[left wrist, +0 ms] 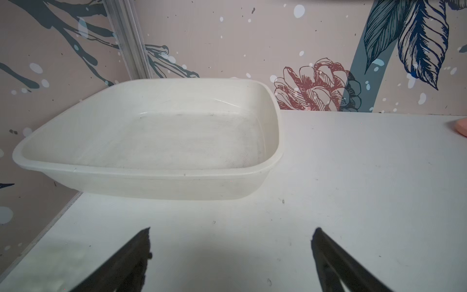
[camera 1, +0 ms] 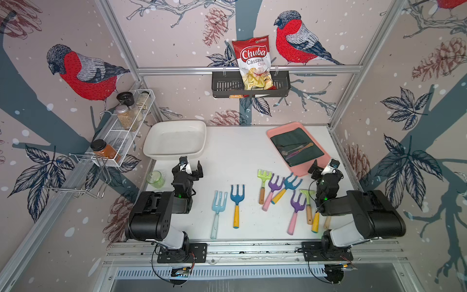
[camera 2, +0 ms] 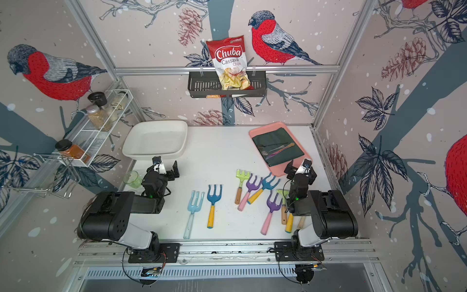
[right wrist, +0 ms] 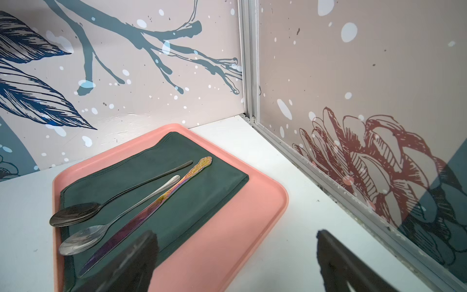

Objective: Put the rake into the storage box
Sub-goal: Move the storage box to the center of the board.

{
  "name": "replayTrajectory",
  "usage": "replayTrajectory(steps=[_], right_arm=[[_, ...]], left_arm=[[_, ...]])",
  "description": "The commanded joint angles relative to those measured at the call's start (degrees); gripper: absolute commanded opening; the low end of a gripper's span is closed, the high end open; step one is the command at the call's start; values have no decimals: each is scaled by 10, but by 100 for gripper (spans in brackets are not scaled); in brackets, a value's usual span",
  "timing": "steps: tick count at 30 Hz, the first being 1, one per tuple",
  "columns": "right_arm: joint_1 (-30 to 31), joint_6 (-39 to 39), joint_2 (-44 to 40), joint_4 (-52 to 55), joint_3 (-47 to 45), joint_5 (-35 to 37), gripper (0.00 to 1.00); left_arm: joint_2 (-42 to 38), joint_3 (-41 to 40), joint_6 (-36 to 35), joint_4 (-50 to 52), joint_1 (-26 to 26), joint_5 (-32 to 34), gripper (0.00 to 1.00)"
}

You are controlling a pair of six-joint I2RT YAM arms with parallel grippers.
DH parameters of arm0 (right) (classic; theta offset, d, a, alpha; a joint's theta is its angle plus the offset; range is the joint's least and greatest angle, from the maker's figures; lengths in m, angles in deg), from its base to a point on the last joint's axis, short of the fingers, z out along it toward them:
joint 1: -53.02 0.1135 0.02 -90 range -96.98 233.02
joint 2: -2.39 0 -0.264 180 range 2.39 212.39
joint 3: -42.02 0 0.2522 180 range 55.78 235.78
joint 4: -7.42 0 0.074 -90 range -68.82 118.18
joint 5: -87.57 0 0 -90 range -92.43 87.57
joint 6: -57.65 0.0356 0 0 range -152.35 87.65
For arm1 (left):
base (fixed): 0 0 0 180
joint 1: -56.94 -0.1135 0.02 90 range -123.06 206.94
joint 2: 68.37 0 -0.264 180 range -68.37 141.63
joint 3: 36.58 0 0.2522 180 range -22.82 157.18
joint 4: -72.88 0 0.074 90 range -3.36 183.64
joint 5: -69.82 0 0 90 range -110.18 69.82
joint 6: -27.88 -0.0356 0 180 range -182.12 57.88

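Observation:
The storage box [camera 1: 174, 139] [camera 2: 155, 139] [left wrist: 151, 131] is a white shallow tub at the table's back left, and it is empty. A light green rake [camera 1: 263, 177] [camera 2: 241, 177] with a wooden handle lies among several coloured toy forks mid-table. A second green rake [camera 1: 307, 199] lies partly under my right arm. My left gripper [camera 1: 190, 169] [left wrist: 231, 235] is open just in front of the box, with nothing between its fingers. My right gripper [camera 1: 324, 168] [right wrist: 236, 237] is open over the near corner of the pink tray and holds nothing.
A pink tray [camera 1: 302, 170] [right wrist: 227, 240] with a dark green cloth, two spoons and a knife sits back right. A green cup [camera 1: 154, 178] stands left of my left arm. A black basket [camera 1: 225, 86] with a chips bag hangs on the back wall. A wire spice rack [camera 1: 126, 131] lines the left wall.

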Motion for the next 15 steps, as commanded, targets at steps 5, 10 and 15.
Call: replayTrajectory(steps=[5, 10, 15], right_arm=[[0, -1, -1, -4, 1, 0, 100], [0, -1, -1, -4, 1, 0, 100], [0, -1, -1, -3, 1, 0, 100]], left_arm=[[-1, 0, -3, -6, -1, -2, 98], [-1, 1, -3, -5, -1, -3, 98], [-2, 0, -4, -4, -2, -4, 98]])
